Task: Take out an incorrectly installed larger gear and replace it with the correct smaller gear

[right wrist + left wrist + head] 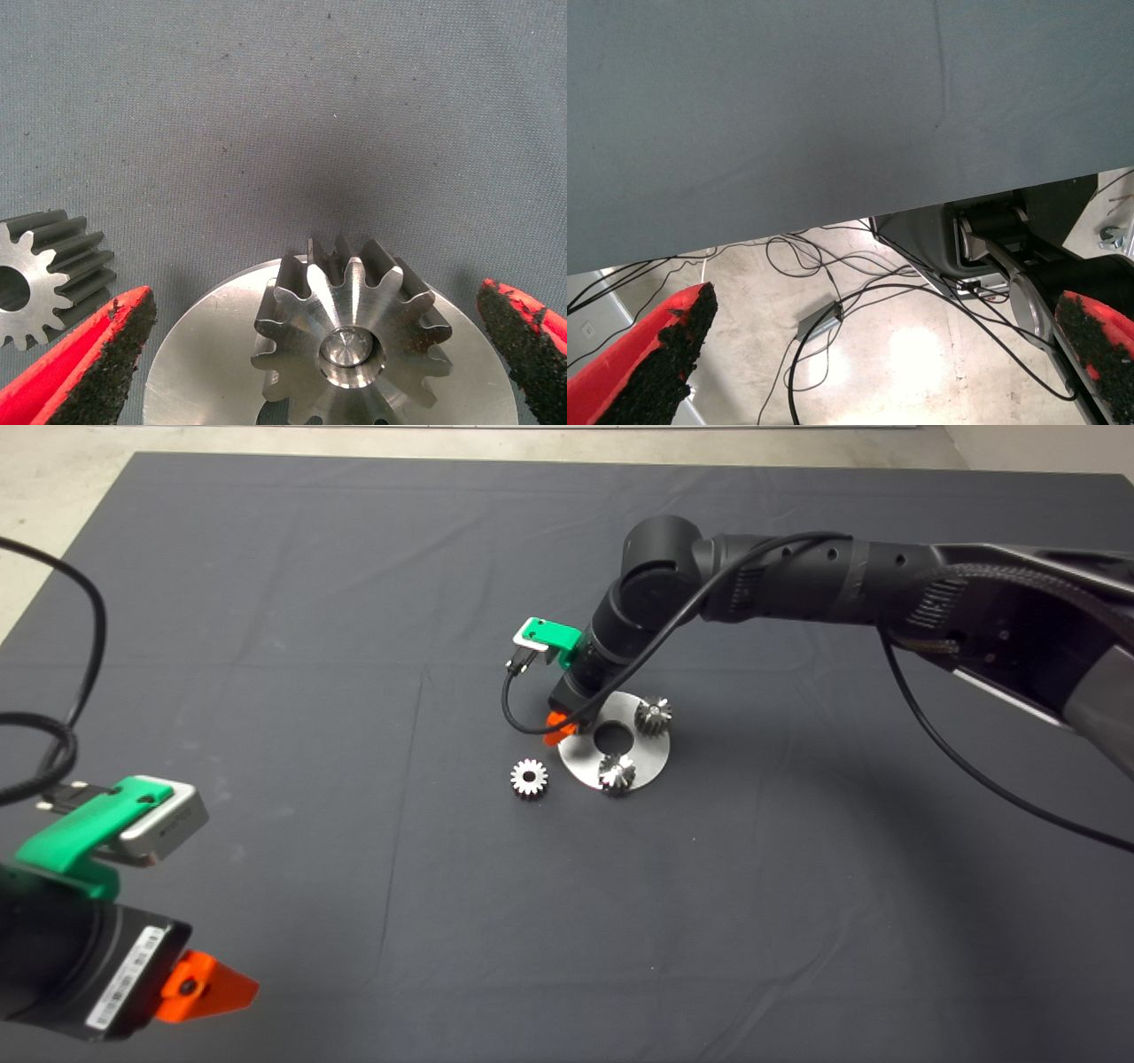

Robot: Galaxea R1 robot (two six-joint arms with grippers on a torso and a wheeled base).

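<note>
The right gripper (560,729) hangs at the frame's centre over the left edge of the round steel plate (651,757), fingers spread wide on either side of the larger gear (350,341), which sits on the plate. The smaller gear (529,777) lies on the dark mat (266,646) just left of the plate. Two more gears (654,715) stand on the plate. The left gripper (208,988) waits at lower left, fingers apart and empty.

No legible text; left arm's white label (118,981) unreadable.
</note>
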